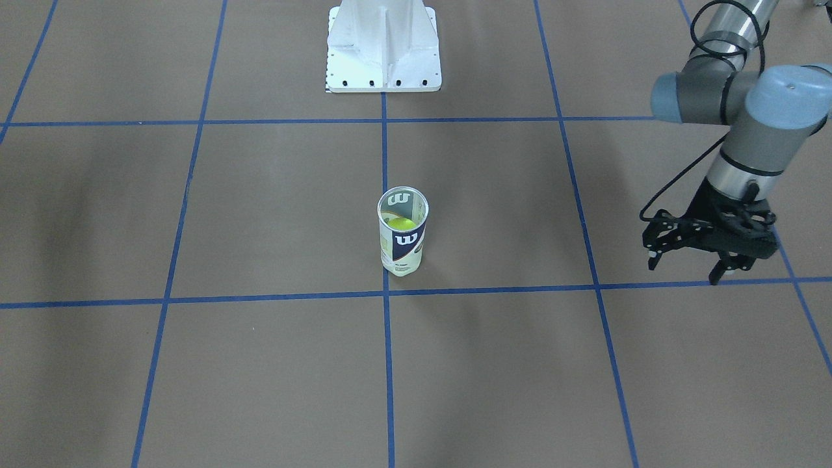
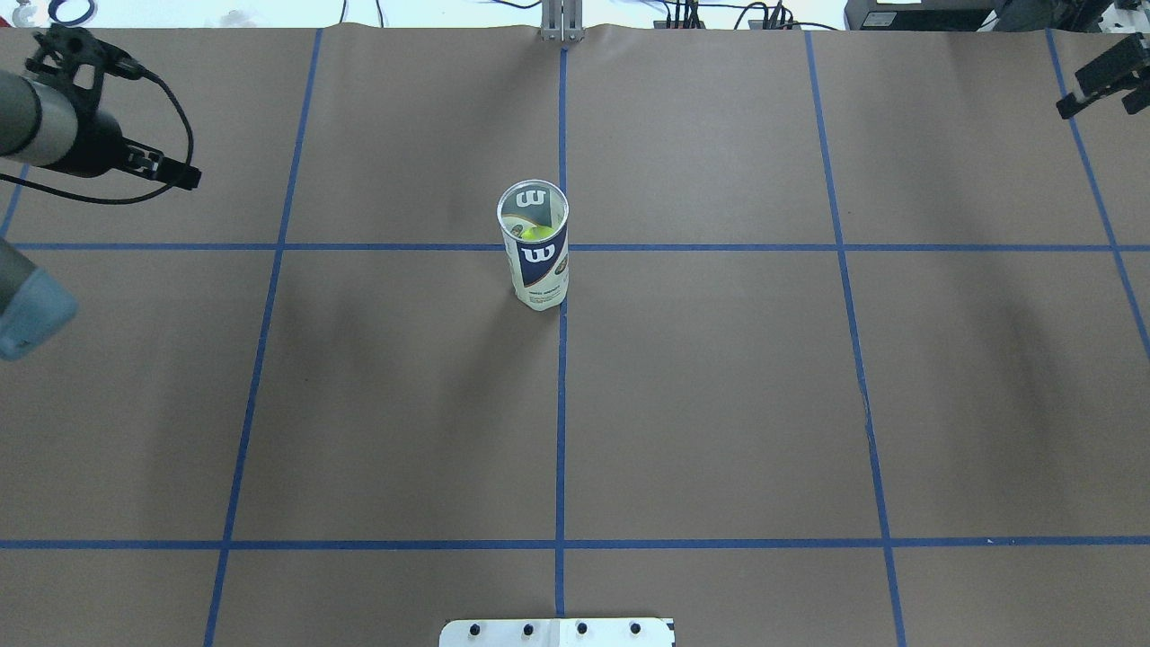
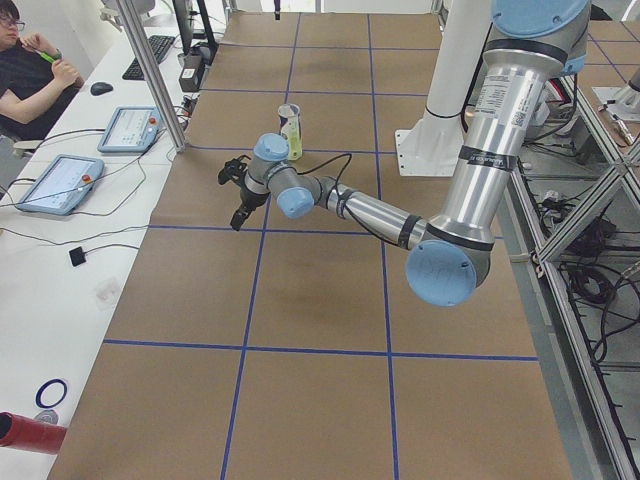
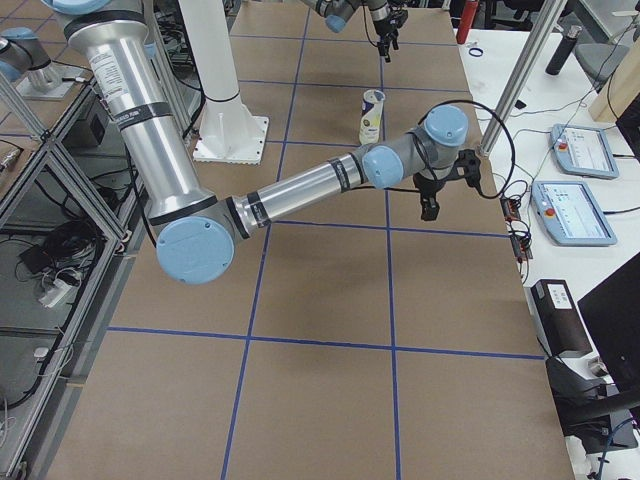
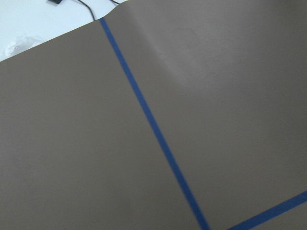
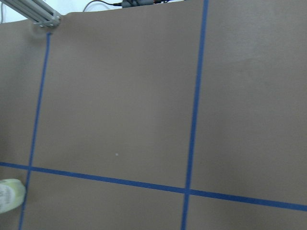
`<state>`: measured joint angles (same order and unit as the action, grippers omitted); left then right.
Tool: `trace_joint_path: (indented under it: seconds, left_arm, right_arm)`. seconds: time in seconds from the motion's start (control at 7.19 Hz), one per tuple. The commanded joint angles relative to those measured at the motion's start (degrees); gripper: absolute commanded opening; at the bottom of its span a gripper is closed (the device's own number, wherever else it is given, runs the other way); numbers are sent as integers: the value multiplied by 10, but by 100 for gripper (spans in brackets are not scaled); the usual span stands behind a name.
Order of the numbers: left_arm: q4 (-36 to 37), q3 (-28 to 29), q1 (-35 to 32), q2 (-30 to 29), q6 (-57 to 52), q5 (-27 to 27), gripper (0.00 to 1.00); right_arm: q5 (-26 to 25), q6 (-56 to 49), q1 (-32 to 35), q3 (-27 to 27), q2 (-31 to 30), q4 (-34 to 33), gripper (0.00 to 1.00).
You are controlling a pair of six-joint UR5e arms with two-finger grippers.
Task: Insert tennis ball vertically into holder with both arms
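The tennis ball (image 1: 402,224) sat in the upright holder (image 1: 403,250), your left gripper (image 1: 684,272) nearer it with jaws spread, your right gripper (image 2: 1103,76) farther, jaws also spread.

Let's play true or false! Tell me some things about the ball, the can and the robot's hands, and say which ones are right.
1. The tennis ball sits inside the tennis-ball can. True.
2. The can lies on its side. False: it stands upright on the table.
3. The left hand holds the can. False: it is open, empty and far off to one side.
4. The can shows a white W. True.
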<state>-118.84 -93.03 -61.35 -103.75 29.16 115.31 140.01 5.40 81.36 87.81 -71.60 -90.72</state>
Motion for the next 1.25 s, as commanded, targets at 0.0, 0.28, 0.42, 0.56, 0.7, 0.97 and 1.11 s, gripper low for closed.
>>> trace_joint_path:
  seconds: [0.0, 0.28, 0.42, 0.56, 0.7, 0.97, 1.11]
  left_arm:
    - [105, 16, -102, 12, -25, 154, 100]
    - [271, 14, -162, 25, -226, 153, 100]
    - [340, 16, -183, 31, -266, 150, 100]
    - [333, 11, -192, 50, -268, 156, 100]
    - [331, 16, -197, 53, -269, 154, 100]
    - [333, 32, -199, 58, -262, 152, 100]
    - [331, 25, -209, 85, -263, 156, 100]
  right_arm:
    - [-26, -127, 29, -30, -45, -22, 99]
    - [-77, -130, 43, -45, -50, -18, 99]
    - [-101, -124, 43, -50, -70, -12, 99]
    - [-96, -122, 43, -54, -71, -10, 99]
    - [-93, -122, 45, -50, -87, -15, 99]
    - [-91, -121, 47, -8, -109, -65, 99]
    - [-83, -120, 49, 35, -124, -104, 99]
